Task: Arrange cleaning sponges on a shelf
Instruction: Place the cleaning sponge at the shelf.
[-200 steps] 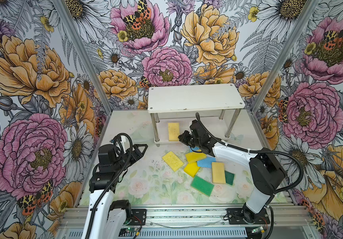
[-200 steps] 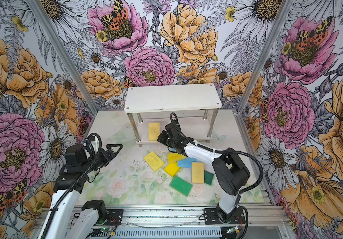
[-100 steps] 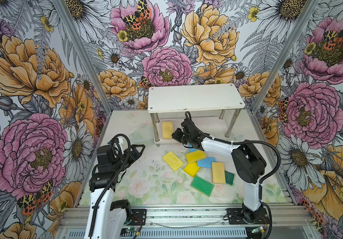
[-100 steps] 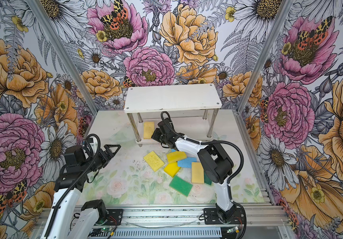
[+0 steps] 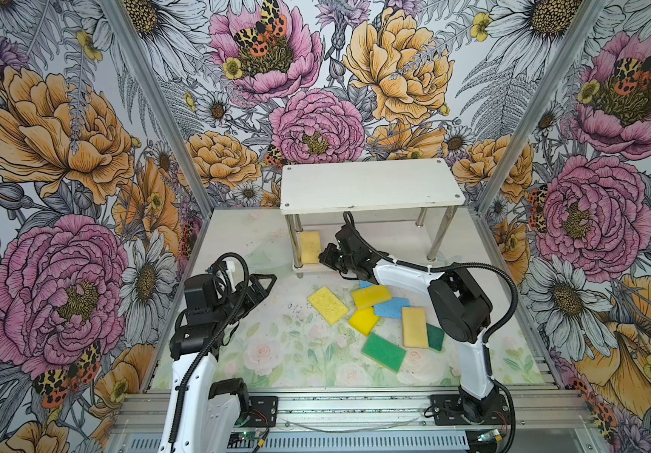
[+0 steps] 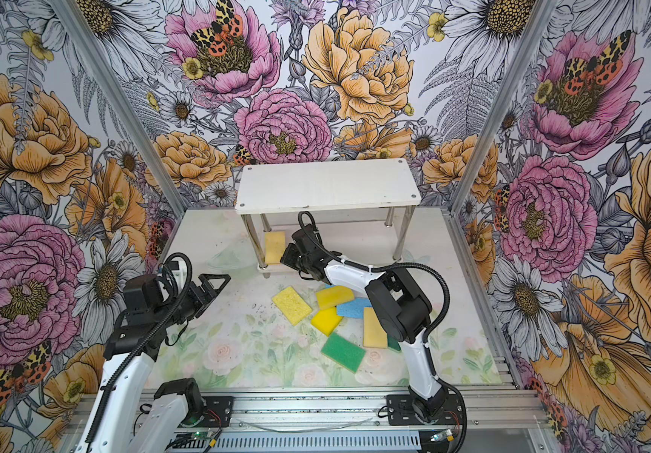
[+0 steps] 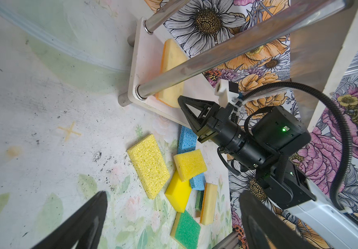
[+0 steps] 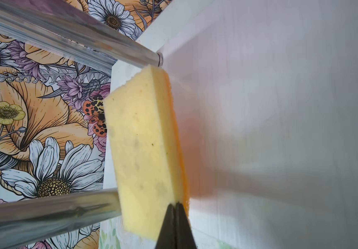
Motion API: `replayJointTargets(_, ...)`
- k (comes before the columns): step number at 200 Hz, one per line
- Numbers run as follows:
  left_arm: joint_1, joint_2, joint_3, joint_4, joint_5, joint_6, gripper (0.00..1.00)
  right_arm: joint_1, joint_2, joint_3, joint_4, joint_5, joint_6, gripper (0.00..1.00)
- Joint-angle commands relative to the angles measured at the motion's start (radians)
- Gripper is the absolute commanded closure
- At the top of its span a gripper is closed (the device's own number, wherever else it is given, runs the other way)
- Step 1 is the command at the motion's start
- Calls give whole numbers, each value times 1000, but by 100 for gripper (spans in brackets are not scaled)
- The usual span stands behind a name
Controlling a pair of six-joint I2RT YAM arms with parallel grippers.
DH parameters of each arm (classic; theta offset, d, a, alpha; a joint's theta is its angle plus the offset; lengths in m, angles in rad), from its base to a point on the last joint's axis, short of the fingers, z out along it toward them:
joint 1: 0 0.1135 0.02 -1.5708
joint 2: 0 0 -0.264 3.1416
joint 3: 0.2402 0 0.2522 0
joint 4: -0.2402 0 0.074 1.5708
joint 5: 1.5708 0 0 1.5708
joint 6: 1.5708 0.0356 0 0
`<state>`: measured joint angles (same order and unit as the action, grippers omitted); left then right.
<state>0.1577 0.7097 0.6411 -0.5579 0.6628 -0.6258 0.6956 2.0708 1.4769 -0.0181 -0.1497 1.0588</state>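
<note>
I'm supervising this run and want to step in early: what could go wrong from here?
1. The shut right gripper meets the sponge edge-on at the shelf's end, by a post; a nudge may jam it there or tip it off.
2. The right arm hangs low over the pile; pulling back may scatter it.
3. The open left gripper points at that same corner; the arms might clash.

Shelf (image 5: pixel 371 184) top bare; lower tier open right of sponge (image 5: pixel 310 247); right arm (image 5: pixel 402 274) and front posts (image 5: pixel 295 243) crowd entry.
</note>
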Motion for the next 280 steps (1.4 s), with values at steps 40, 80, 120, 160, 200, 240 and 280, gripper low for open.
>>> replayJointTargets(40,9,-1,0,5,22,23,3,5,31,31,-9,37,21,100)
replayJointTargets(80,9,2,0,5,23,23,2,4,34,31,-11,43,27,100)
replayJointTargets(120,10,4,0,5,22,25,2,5,32,16,-9,41,30,100)
replayJointTargets(160,10,5,1,5,23,24,1,7,28,1,4,36,34,100)
replayJointTargets(200,10,7,0,5,23,23,1,7,20,-7,6,38,34,97)
replayJointTargets(240,9,7,0,5,23,23,1,7,15,-18,9,39,37,93)
replayJointTargets(280,9,7,-1,5,23,23,1,7,11,-27,12,41,40,88)
